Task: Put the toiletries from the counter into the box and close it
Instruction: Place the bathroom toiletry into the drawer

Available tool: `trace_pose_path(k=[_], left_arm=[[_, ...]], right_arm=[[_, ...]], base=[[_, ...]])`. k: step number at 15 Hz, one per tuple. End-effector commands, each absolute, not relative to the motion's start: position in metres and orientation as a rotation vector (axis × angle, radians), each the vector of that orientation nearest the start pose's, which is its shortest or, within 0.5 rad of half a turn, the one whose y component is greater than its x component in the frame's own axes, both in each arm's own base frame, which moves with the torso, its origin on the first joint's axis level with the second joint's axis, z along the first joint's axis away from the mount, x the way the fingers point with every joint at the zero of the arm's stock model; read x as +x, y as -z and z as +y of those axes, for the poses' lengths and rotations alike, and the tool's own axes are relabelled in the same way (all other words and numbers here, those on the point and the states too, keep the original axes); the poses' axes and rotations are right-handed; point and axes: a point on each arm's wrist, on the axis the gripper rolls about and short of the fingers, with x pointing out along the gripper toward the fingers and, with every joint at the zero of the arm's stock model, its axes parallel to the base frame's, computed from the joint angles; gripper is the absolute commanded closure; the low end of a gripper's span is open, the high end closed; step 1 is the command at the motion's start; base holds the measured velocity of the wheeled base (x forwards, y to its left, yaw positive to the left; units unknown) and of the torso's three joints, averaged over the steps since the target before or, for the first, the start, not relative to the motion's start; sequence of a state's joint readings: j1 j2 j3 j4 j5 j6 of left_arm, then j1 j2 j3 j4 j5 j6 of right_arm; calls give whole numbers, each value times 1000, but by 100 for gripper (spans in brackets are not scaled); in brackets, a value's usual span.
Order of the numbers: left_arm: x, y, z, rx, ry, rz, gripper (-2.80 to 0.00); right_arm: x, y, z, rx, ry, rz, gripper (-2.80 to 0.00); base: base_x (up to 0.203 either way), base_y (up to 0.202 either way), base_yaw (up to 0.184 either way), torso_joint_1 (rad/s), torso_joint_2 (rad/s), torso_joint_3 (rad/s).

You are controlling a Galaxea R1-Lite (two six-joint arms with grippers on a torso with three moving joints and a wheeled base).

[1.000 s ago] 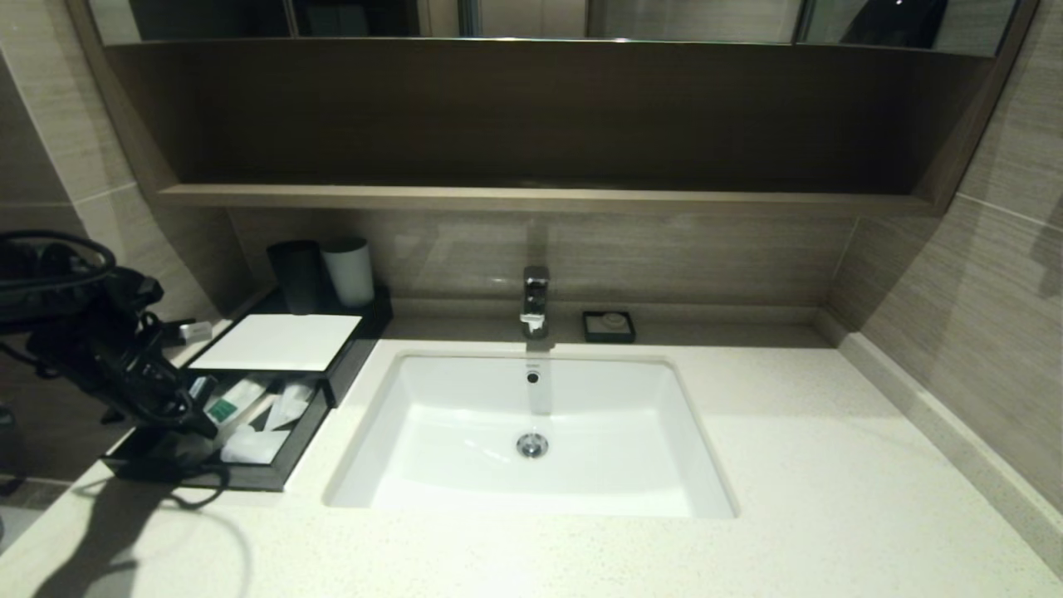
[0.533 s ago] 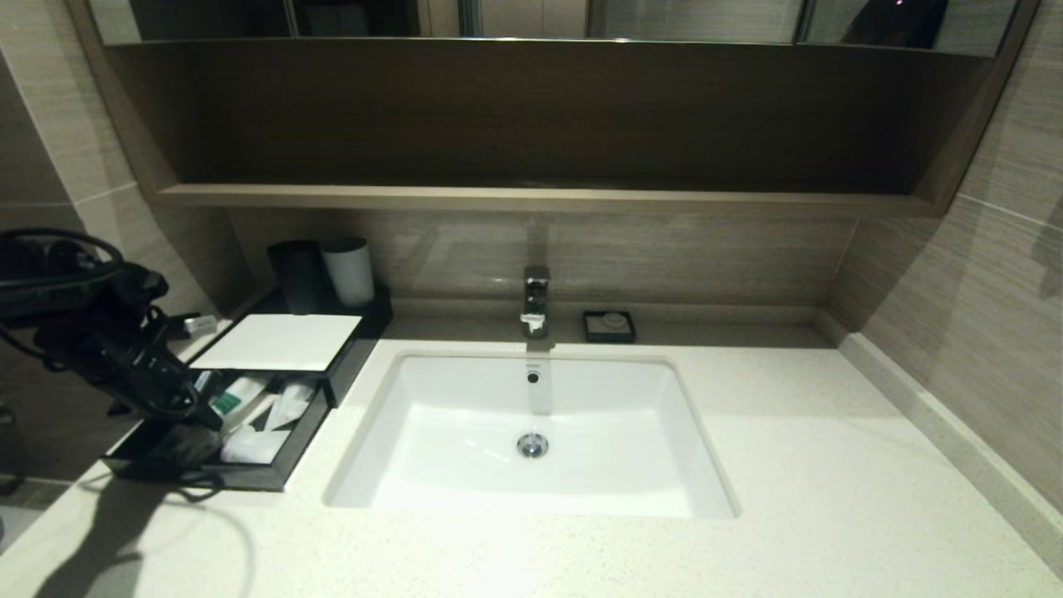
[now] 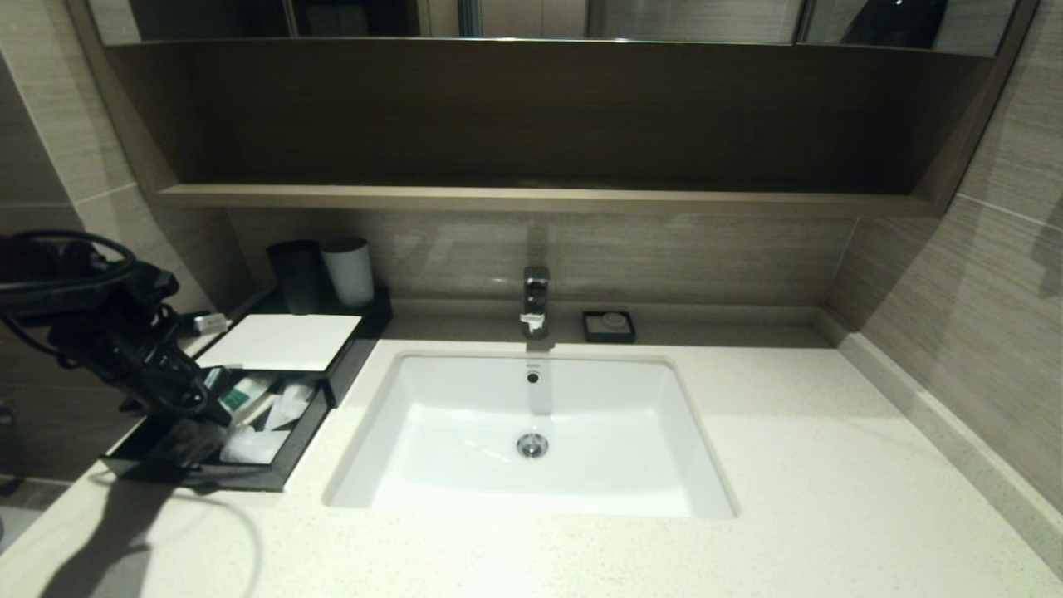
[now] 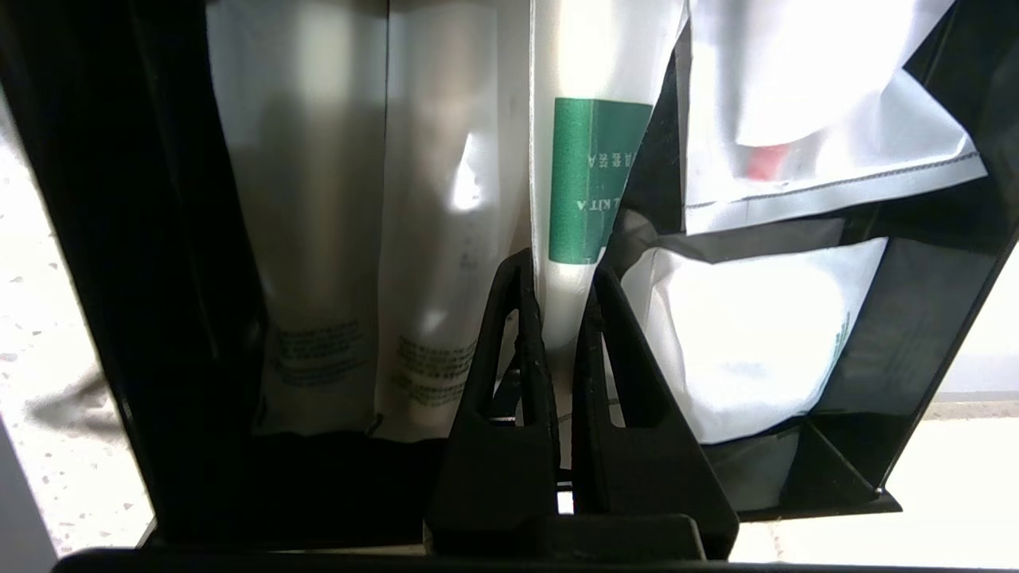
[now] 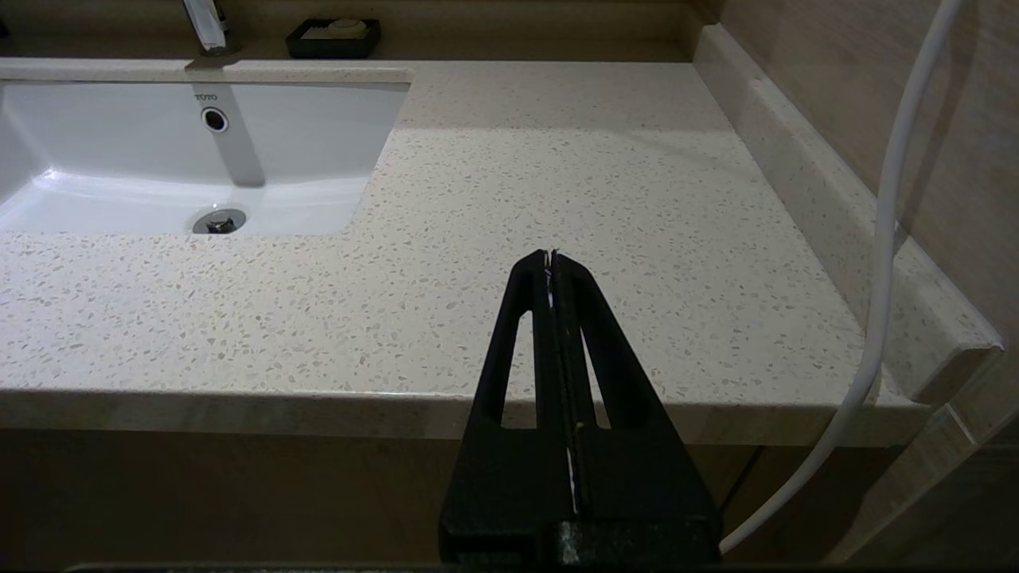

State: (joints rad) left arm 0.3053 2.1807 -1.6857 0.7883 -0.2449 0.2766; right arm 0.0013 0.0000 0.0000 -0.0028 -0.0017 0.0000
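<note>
While the pale speckled counter point(image 3: 747, 465) spreads wide below me with its white sink point(image 3: 465, 432) set into it, my work sits at the far left end. Above the counter runs a brown wooden shelf point(image 3: 540, 198), and behind the sink stands a chrome faucet point(image 3: 536, 301) with a small black soap dish point(image 3: 609, 326) just beside it.

The box point(image 3: 282, 342) lies on the counter's left end, black with a white top panel, and its shallow drawer point(image 3: 286, 465) is pulled out toward me. A black cup point(image 3: 295, 276) and a white cup point(image 3: 349, 271) stand side by side behind the white panel.

My left arm reaches in from the left, and my left gripper point(image 4: 557, 318) hangs over the open drawer, clenched on the near end of the green-labelled stick point(image 4: 593, 179). In the left wrist view my 2 fingers point(image 4: 509, 350) pinch that wrapper's tip from both sides, with its length running away from me over the drawer. The 2 other slim sticks point(image 4: 374, 239) lie side by side in the drawer just beside it, against the drawer's outer wall. On the other side, 2 flat white packets point(image 4: 748, 342) fill the rest of the drawer, a dark gap between them.

My right gripper point(image 5: 551, 263) is parked off the front edge of the counter's right end, fingers pressed together on nothing, and a white cable point(image 5: 892, 239) hangs beside it.
</note>
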Motion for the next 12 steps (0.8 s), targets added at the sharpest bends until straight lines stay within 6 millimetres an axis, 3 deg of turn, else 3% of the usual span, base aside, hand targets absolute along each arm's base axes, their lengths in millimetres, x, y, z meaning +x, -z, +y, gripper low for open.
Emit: trace_pose_path(k=[1, 11, 12], left_arm=[[375, -129, 110, -114, 121, 1233, 0], [378, -130, 110, -112, 119, 1224, 0], [378, -130, 110, -111, 119, 1223, -280]], right_arm=[[-23, -75, 0, 0, 0, -2, 0], [-23, -75, 0, 0, 0, -2, 0], [-23, -75, 0, 0, 0, -2, 0]], base=[[0, 0, 0, 0, 0, 0], [0, 0, 0, 0, 0, 0], [0, 0, 0, 0, 0, 0]])
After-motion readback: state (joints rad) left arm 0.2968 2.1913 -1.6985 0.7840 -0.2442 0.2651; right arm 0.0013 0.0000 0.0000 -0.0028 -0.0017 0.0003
